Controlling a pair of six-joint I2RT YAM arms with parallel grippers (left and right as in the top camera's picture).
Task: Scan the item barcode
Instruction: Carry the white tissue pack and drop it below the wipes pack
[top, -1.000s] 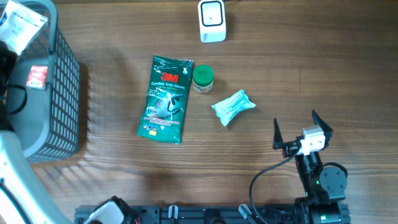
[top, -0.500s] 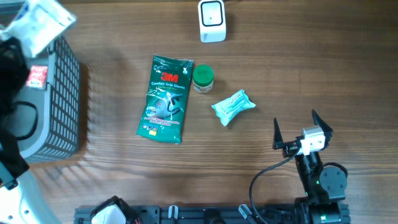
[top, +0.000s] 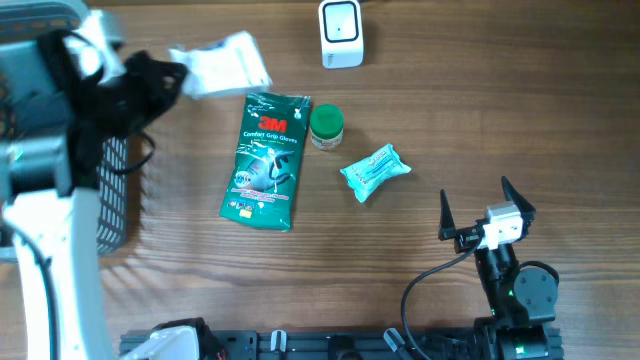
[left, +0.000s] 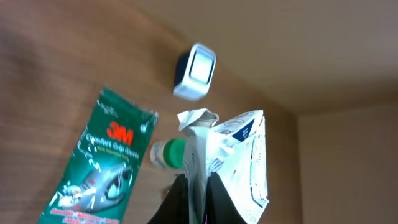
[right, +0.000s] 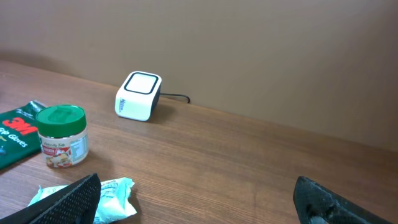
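Note:
My left gripper (top: 176, 78) is shut on a white packet (top: 222, 64) and holds it in the air at the back left, left of the white scanner (top: 341, 33). In the left wrist view the black fingers pinch the packet (left: 239, 162) by its lower edge at the gripper (left: 198, 188), with the scanner (left: 194, 70) beyond it. I cannot make out a barcode on the packet. My right gripper (top: 474, 188) stands open at the front right with nothing between its fingers (right: 79, 196).
A green 3M glove pack (top: 267, 158) lies mid-table, with a green-lidded jar (top: 326, 126) to its right and a teal wrapped packet (top: 375, 171) near the right gripper. A grey wire basket (top: 118, 195) stands at the left edge under the left arm.
My left arm has carried the white packet out from over the basket and swung it right toward the scanner. The right arm has not moved.

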